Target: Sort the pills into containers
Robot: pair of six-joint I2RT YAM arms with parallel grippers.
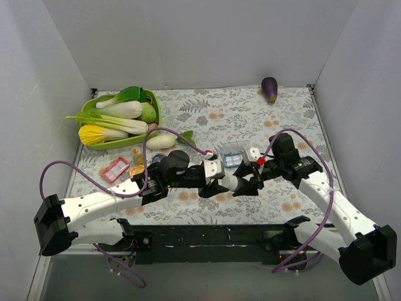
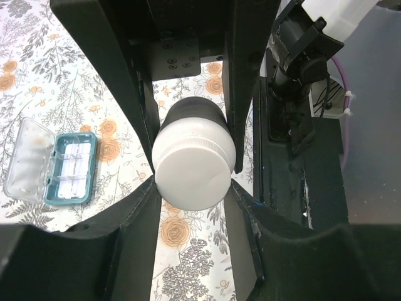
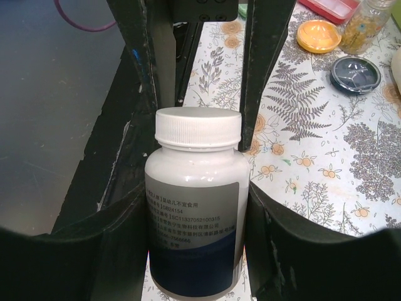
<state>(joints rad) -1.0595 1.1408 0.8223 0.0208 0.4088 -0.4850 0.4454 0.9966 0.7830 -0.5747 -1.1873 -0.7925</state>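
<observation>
Right gripper (image 1: 249,182): closed on the body of the white bottle (image 3: 194,213), to keep it steady.
Left gripper (image 1: 218,182): closed around the cap (image 2: 194,166); I think this is to unscrew it.
Pills: I see none loose. Probably they are inside the bottle, between my two grippers.
Small jar (image 3: 365,24): holds yellow pieces, maybe pills, well apart to the left.
Blue tray (image 2: 70,168): open on the table, just on the far side of the bottle.

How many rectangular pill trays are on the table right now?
2: red-rimmed tray at left, near the green basket; blue-rimmed tray mid-table, just beyond the white bottle. Others may be hidden.
</observation>
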